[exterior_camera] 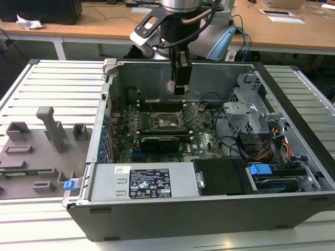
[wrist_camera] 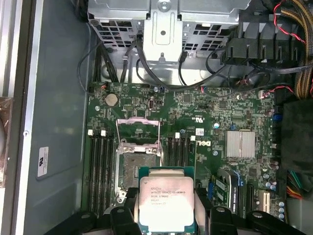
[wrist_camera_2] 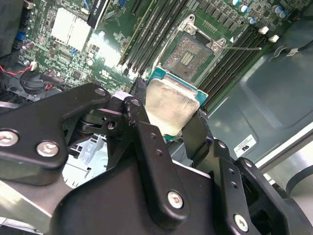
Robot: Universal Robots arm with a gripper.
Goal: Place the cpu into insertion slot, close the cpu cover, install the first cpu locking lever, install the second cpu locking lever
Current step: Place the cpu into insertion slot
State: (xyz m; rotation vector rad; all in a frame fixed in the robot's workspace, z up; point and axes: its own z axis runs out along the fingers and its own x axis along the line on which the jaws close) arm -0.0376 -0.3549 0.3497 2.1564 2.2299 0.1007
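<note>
My gripper (exterior_camera: 179, 86) hangs inside the open computer case, above the motherboard, shut on the cpu (wrist_camera: 166, 203). The cpu (wrist_camera_2: 168, 105) is a flat square chip with its silver-grey top facing the wrist cameras, pinched at two opposite edges by the black fingers (wrist_camera_2: 142, 115). The insertion slot (wrist_camera: 138, 170) lies bare below and slightly off to one side of the chip, its dark contact field showing (wrist_camera_2: 190, 53). The cpu cover (wrist_camera: 139, 130) stands swung up at one edge of the socket. A thin locking lever (wrist_camera_2: 244, 48) sticks out beside the socket. In the exterior view the slot (exterior_camera: 168, 120) sits under the gripper.
Long black memory slots (wrist_camera: 100, 161) flank the socket on both sides. A black card (exterior_camera: 159, 142) lies in front of it, and a finned heat sink (wrist_camera: 240, 144) is nearby. A drive cage (exterior_camera: 251, 112) with cables is at the exterior view's right, a power supply (exterior_camera: 149, 182) in front.
</note>
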